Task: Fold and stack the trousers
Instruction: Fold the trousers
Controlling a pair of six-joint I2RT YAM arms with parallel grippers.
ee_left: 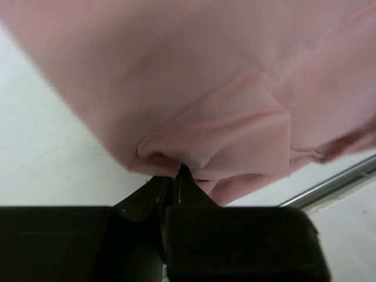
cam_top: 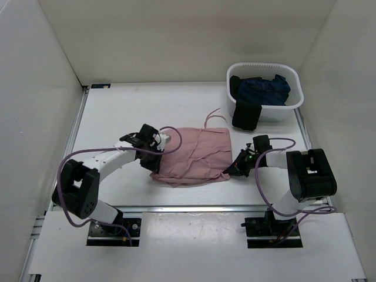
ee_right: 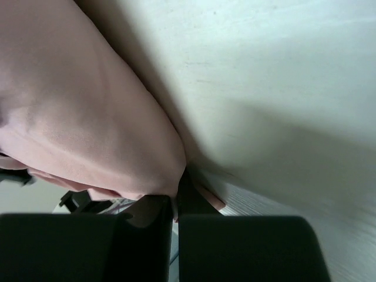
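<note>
The dusty-pink trousers (cam_top: 197,154) lie folded into a rough rectangle in the middle of the table, with the thin drawstring (cam_top: 212,117) trailing off the far edge. My left gripper (cam_top: 154,162) is shut on the trousers' near-left corner; in the left wrist view the fabric (ee_left: 235,106) bunches at the closed jaws (ee_left: 179,171). My right gripper (cam_top: 231,172) is shut on the near-right corner; in the right wrist view the cloth (ee_right: 82,111) hangs from the closed jaws (ee_right: 178,194).
A white basket (cam_top: 294,108) at the back right holds a dark navy-blue garment (cam_top: 264,89), with a black cloth (cam_top: 247,114) hanging over its front wall. White walls enclose the table. A metal rail (cam_top: 194,207) runs along the near edge.
</note>
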